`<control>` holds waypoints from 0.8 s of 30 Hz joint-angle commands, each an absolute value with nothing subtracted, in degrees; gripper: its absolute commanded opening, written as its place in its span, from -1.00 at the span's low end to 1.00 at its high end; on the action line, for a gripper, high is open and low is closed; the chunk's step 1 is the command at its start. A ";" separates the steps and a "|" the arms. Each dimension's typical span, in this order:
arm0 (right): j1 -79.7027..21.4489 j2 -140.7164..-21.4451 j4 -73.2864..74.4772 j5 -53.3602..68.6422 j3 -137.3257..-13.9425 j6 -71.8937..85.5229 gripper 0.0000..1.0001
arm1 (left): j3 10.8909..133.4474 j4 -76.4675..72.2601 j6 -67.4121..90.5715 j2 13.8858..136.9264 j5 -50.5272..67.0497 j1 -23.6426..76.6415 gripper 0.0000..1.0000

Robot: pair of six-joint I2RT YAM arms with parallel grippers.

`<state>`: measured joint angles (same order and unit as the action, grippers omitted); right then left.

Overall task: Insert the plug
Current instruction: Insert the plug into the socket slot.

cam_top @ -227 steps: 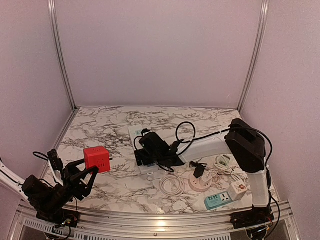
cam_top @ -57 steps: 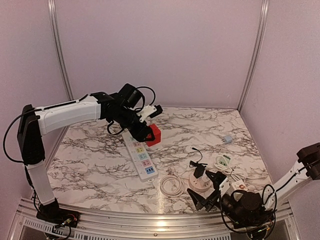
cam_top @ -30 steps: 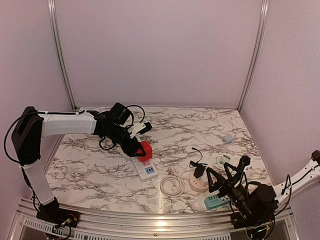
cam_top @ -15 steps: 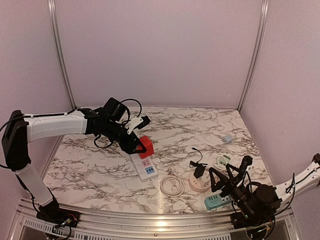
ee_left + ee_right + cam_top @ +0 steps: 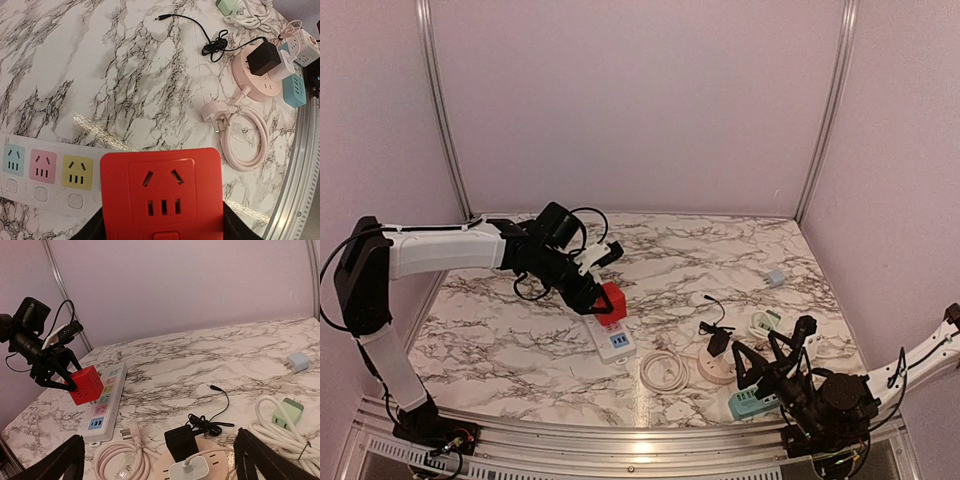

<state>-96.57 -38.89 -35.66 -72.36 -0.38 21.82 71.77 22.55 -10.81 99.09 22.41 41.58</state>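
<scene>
Holding the red cube plug [image 5: 611, 301] by two sides, the left hand [image 5: 595, 293] pinches it right on top of the white power strip [image 5: 616, 345], near the strip's middle. The cube leans a bit. I cannot tell if its pins are in the holes. The right hand [image 5: 772, 345] is spread wide, far to the right of the strip, near the pink round socket [image 5: 715, 373] on the counter [image 5: 500, 330].

No text, label or number is legible anywhere.
</scene>
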 commanded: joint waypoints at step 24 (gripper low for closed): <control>-96.92 -39.36 -38.15 -71.79 4.93 20.62 0.97 | 72.32 21.24 -7.84 104.38 21.98 43.50 -1.00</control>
